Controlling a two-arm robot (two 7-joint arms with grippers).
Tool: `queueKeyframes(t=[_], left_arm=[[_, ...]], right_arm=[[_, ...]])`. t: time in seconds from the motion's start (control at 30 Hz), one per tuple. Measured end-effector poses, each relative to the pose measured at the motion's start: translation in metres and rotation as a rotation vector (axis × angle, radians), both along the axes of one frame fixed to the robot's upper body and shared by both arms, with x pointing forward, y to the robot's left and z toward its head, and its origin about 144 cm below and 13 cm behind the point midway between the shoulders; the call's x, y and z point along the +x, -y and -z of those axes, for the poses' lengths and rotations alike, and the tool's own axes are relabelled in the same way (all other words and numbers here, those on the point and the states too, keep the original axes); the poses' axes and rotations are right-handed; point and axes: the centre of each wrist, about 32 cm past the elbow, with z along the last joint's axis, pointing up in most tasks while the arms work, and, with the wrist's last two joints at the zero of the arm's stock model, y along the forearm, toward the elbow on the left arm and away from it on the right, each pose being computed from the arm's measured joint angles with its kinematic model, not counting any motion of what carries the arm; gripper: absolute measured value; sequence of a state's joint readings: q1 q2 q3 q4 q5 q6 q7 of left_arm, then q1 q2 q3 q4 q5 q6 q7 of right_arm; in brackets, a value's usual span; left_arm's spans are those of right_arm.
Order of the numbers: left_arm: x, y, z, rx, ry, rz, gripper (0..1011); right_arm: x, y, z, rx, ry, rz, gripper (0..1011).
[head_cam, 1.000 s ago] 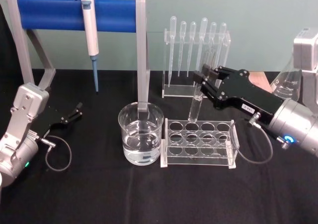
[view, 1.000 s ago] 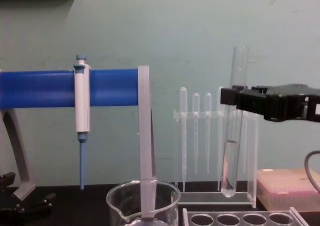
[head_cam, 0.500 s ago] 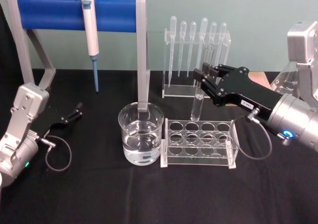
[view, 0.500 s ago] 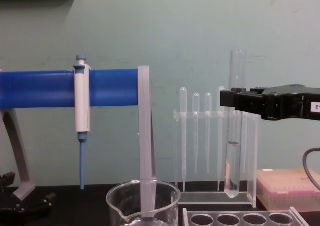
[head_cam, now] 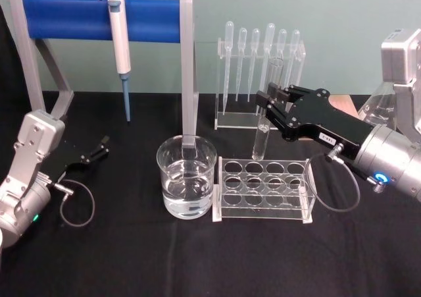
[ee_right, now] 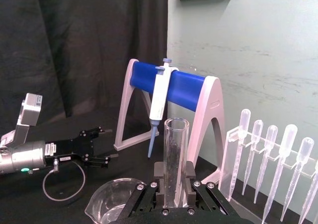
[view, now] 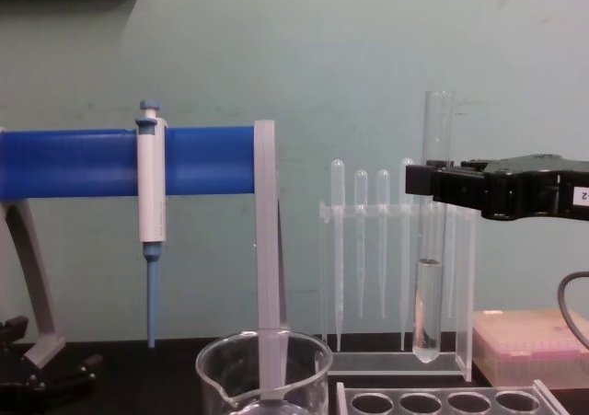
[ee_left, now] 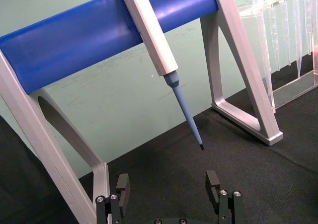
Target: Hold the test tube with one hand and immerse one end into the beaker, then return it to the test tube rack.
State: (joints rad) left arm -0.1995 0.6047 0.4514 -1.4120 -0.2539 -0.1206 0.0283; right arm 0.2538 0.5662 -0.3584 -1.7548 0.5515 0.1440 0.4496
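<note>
Tube (head_cam: 260, 142) upright just above rack (head_cam: 306, 193), centre-right; my right gripper (head_cam: 266, 106) jaws clenched on it; left gripper (head_cam: 100, 148) lower left, jaws released.

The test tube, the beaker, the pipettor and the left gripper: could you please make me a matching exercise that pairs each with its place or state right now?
Things:
1. test tube
2. beaker
3. pipettor
4. left gripper

Places or states:
A. hangs on the blue bar of the stand
B. stands on the table to the left of the rack, with clear liquid in it
C. open, at the table's left side
D. held in the right gripper, bottom end above the rack

Pairs: 1-D, 2-B, 3-A, 4-C.
</note>
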Motion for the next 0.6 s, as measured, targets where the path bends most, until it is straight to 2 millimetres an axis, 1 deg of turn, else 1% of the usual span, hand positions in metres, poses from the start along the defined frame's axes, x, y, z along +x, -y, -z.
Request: queueKeyframes(t=[0.6], left_arm=[[0.0000, 0.0000, 0.0000, 0.000, 0.000, 0.000, 1000]], right_arm=[[-0.0003, 0.0000, 0.0002, 0.002, 0.001, -0.003, 225]])
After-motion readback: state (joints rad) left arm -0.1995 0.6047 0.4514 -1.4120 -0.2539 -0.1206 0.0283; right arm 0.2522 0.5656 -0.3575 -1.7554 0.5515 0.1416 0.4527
